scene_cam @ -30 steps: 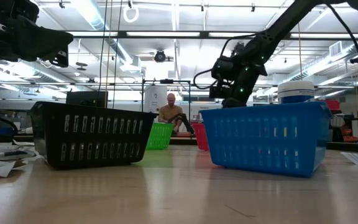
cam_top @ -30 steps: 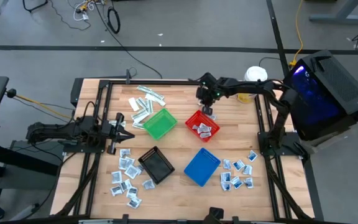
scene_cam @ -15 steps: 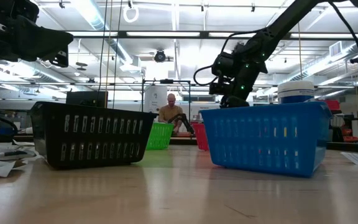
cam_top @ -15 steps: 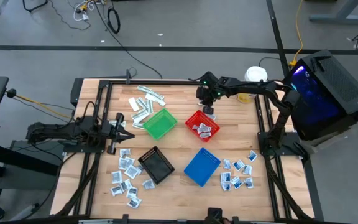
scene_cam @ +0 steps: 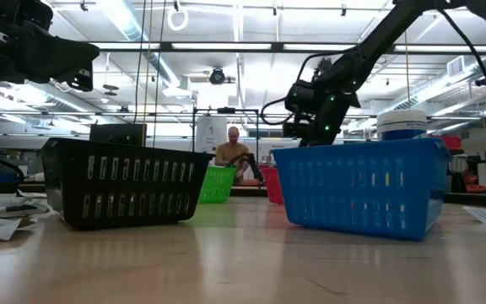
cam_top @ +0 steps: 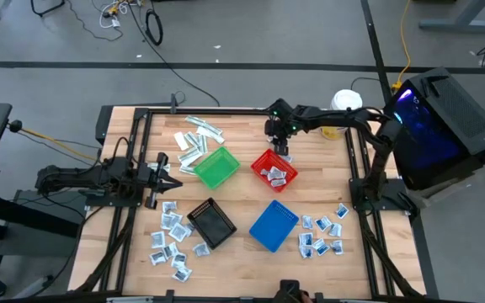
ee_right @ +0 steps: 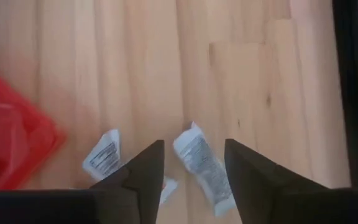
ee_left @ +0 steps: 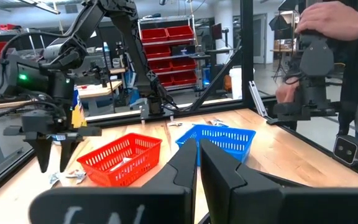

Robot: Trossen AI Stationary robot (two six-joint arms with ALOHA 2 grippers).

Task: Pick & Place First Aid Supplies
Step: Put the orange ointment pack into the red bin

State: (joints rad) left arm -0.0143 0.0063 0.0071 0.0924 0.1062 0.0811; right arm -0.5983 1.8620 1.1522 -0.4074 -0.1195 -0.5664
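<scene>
My right gripper (cam_top: 281,153) hangs open over the far middle of the table, just beyond the red basket (cam_top: 274,168), fingers slanting down. In the right wrist view its fingers (ee_right: 149,163) stand on either side of a white wrapped packet (ee_right: 199,158) lying flat on the wood; a second packet (ee_right: 102,154) lies beside it, next to the basket's corner (ee_right: 17,140). The left wrist view shows that gripper (ee_left: 53,149) above the packets (ee_left: 67,176). More first aid supplies lie in the red basket (cam_top: 274,175). My left gripper (cam_top: 160,172) waits shut at the table's left edge.
Green (cam_top: 216,167), black (cam_top: 211,224) and blue (cam_top: 274,225) baskets stand mid-table. Packet piles lie near left (cam_top: 171,240), near right (cam_top: 322,234) and far left (cam_top: 196,139). A white-lidded tub (cam_top: 345,105) stands at the far right. A person's hands (ee_left: 319,25) work beyond the table.
My right gripper has opened partway while staying over the packets beside the red basket. The packets and baskets have not moved.
</scene>
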